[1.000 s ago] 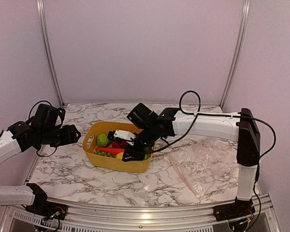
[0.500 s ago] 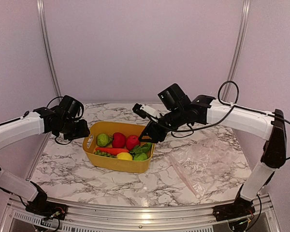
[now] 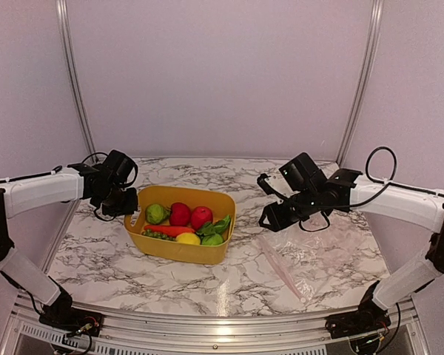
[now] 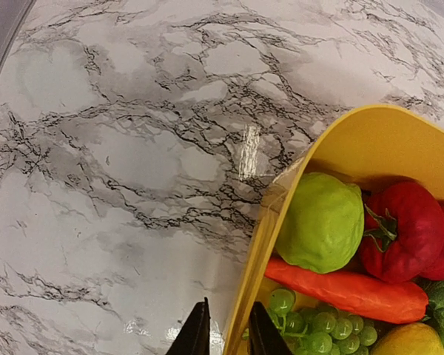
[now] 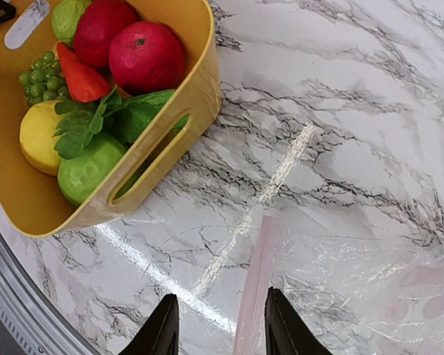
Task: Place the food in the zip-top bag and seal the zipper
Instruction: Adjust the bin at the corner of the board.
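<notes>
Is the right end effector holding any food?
No: the right end effector is open and empty over the zipper; the food lies in the basket.

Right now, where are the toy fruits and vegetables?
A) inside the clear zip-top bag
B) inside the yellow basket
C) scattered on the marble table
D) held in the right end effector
B: all the food lies together inside the yellow basket, while the zip-top bag lies flat beside it, apart from the basket.
</notes>
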Tool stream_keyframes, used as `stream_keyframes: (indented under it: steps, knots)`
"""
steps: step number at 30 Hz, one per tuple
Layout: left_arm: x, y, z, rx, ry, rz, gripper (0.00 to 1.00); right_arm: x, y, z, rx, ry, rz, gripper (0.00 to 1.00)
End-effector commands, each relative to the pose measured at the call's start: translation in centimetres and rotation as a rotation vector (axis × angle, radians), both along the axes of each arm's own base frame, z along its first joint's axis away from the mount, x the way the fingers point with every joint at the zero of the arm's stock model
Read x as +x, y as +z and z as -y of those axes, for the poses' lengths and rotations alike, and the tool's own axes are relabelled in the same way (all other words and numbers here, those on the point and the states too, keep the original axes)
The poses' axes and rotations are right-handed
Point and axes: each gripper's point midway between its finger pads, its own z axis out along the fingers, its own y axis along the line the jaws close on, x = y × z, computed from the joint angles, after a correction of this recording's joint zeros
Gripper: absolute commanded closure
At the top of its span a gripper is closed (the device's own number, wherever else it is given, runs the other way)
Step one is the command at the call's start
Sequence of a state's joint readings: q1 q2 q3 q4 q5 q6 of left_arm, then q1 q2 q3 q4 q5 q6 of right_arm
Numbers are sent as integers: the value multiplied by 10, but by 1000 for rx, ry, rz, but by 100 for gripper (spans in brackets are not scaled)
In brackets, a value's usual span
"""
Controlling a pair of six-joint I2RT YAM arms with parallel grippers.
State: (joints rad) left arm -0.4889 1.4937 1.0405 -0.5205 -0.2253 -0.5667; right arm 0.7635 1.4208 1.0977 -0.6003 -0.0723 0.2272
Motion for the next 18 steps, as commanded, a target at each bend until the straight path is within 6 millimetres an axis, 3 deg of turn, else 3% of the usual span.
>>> stream_keyframes:
  steps: [1,4,7,13,18]
  knots:
    - [0,7,-43,76,61,19,81,-5,-13,18,-32,-106,-59,63]
    - [0,7,-80,92,124,20,82,-14,-28,27,-68,-128,-106,63]
    - [0,8,-101,116,140,21,79,-24,-40,36,-102,-142,-135,64]
    - [13,24,-95,67,148,52,41,-41,-63,42,-251,-131,-129,61]
    - [21,63,-93,58,209,159,34,-52,-82,45,-405,-151,-132,60]
